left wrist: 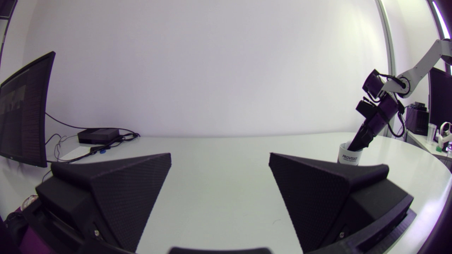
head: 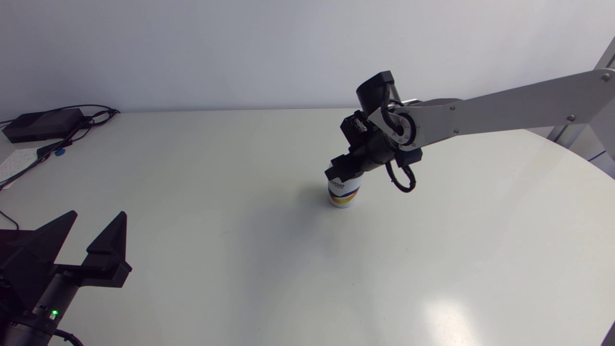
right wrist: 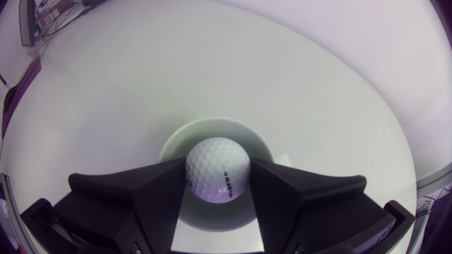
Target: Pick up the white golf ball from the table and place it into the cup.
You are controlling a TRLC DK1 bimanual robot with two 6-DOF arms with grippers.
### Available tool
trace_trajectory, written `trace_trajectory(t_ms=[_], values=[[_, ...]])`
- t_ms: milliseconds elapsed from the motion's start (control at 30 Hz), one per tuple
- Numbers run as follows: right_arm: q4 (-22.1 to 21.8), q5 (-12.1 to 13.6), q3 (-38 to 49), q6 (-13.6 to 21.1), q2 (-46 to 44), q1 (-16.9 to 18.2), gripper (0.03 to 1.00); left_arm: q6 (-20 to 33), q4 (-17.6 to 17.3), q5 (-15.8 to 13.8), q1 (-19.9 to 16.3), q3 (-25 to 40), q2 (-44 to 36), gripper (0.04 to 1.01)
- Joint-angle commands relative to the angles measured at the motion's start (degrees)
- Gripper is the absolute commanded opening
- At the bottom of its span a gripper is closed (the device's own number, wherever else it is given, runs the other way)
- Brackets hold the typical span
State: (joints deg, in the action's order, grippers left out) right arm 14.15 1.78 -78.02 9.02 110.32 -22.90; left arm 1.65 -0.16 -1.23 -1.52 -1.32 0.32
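The white dimpled golf ball (right wrist: 217,169) is clamped between the two black fingers of my right gripper (right wrist: 218,165), directly over the mouth of the white cup (right wrist: 212,128). In the head view the right gripper (head: 342,169) points down onto the cup (head: 344,192) near the table's middle and hides its rim and the ball. From the left wrist view the cup (left wrist: 349,157) stands far ahead with the right gripper's fingers (left wrist: 356,141) dipping into it. My left gripper (head: 82,230) sits at the near left of the table, open and holding nothing (left wrist: 219,158).
A black box (head: 43,124) with cables (head: 72,132) lies at the far left corner, beside a sheet of paper (head: 14,161). The table (head: 240,250) is a white surface with a rounded right edge.
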Motion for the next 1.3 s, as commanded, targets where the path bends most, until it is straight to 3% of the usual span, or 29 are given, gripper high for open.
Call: trace_trajectory(t_ms=[0,33,100,167,633,800,1067,1267], values=[[-0.53,-0.64,-1.43,-0.14,1.47,-0.31,0.472,0.11,0.08,0.18,-0.41,1.23,-0.93,0.992],[-0.44,-0.64,-1.43,-0.23,1.47,-0.22,0.528,0.11,0.08,0.18,-0.41,1.23,-0.93,0.992],[-0.35,-0.73,-1.43,-0.31,1.47,-0.22,0.779,0.11,0.08,0.18,-0.41,1.23,-0.93,0.992],[-0.18,-0.73,-1.35,-0.31,1.39,-0.31,0.862,0.11,0.08,0.18,-0.41,1.23,-0.93,0.992],[-0.71,-0.99,-0.03,-0.84,-1.51,0.57,0.962,0.11,0.08,0.18,-0.41,1.23,-0.93,0.992],[-2.11,-2.31,1.99,-1.37,-5.38,2.33,0.964,0.11,0.08,0.18,-0.41,1.23,-0.93,0.992],[-4.84,-2.40,7.27,-1.37,-11.80,6.99,0.964,0.11,0.08,0.18,-0.41,1.23,-0.93,0.992],[-8.26,-5.56,13.68,-1.19,-17.42,9.71,0.964,0.11,0.08,0.18,-0.41,1.23,-0.93,0.992]])
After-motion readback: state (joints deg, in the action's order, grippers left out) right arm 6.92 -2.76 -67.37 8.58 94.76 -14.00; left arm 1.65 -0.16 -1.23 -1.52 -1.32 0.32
